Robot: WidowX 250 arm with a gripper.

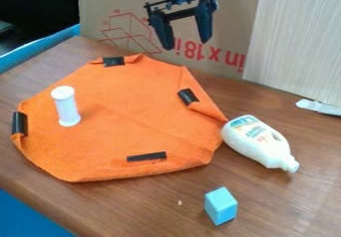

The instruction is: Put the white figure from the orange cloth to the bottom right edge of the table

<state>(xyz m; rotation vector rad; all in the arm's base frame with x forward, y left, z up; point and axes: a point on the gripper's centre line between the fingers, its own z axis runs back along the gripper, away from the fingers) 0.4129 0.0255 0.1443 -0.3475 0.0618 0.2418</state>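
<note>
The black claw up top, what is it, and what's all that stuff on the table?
That's a robot's gripper, a hand with two fingers at the end of a robot arm. Its fingers are apart with nothing between them, so it isn't holding anything. The picture comes from a camera looking down at a slant on the wooden table. On the table is an orange cloth with black strips on it, and a white figure stands on its left part. To the right of the cloth, a white bottle lies on its side, and nearer the camera is a light blue block.
</note>
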